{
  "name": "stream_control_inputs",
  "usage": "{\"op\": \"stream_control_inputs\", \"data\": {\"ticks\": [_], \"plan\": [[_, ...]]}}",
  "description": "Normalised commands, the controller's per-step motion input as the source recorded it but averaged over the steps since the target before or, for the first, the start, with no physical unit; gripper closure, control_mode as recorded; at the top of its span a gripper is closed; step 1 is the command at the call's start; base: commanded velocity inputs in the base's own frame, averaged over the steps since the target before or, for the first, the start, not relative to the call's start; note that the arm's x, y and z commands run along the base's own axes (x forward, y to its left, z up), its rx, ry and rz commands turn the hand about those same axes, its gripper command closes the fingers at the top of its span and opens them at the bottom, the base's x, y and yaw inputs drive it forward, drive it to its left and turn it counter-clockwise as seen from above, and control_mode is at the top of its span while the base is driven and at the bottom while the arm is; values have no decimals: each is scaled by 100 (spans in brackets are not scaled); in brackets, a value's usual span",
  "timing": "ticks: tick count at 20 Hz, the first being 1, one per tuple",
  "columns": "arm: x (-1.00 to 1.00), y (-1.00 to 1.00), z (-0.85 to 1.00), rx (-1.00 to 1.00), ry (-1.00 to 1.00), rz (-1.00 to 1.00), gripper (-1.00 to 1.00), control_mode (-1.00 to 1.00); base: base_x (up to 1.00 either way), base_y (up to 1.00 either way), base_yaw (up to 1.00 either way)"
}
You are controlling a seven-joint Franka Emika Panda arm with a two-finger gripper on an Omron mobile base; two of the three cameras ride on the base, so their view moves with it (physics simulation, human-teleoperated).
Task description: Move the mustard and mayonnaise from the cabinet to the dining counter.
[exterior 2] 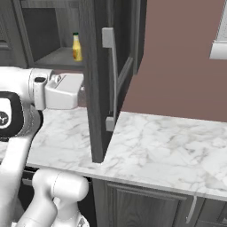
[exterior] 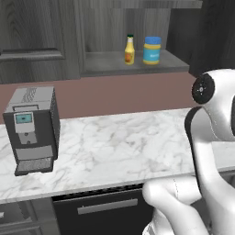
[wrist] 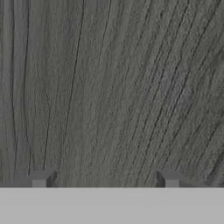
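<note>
The cabinet (exterior: 137,64) stands open above the worktop (exterior: 119,142), its door (exterior 2: 104,80) swung out toward the room with a steel bar handle (exterior 2: 113,75) on its face. On the grey shelf inside, the mustard (exterior: 130,50) and the mayonnaise (exterior: 152,50) sit upright just beside each other, mustard to the left, neither touched by the robot. From the right, the mustard (exterior 2: 77,47) is seen deep in the opening while the door edge hides the jar. The arm reaches toward the door's inner side, and the gripper (wrist: 105,180) faces dark wood grain at very close range; its two fingertips (wrist: 40,179) stand wide apart with nothing between them, though whether they touch the panel is hard to say. A coffee machine (exterior: 32,128) sits at the worktop's left end.
</note>
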Motion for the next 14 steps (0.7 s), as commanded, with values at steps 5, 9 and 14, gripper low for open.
{"op": "stream_control_inputs", "data": {"ticks": [5,9,14], "plan": [[-84,84,0,-3,0,18,-100,-100,0,0,0],[-79,100,0,-7,2,31,-100,-100,0,0,0],[-36,100,0,-3,14,37,-100,-100,0,0,0]]}}
